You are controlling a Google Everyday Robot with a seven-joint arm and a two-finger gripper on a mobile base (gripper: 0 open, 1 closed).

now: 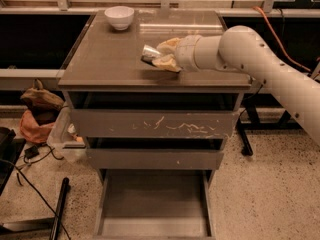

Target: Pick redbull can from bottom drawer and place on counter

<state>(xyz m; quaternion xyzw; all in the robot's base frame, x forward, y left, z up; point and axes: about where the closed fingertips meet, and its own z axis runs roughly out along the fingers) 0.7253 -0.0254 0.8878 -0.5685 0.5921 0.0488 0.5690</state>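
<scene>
The redbull can (pixel 149 53) is a slim shiny silver can, held lying sideways low over the counter (pixel 110 59), near its middle. My gripper (pixel 161 54) reaches in from the right on a white arm and is shut on the can, with tan fingers (pixel 167 63) above and below it. The can does not touch the counter. The bottom drawer (pixel 152 204) is pulled out below, and its flat floor holds nothing.
A white bowl (pixel 119 17) stands at the counter's back left corner. The scratched-front top drawer (pixel 152 125) and the middle drawer (pixel 155 159) are shut. A clear bin (pixel 62 136), a cloth bundle (pixel 40 114) and cables lie on the floor at left.
</scene>
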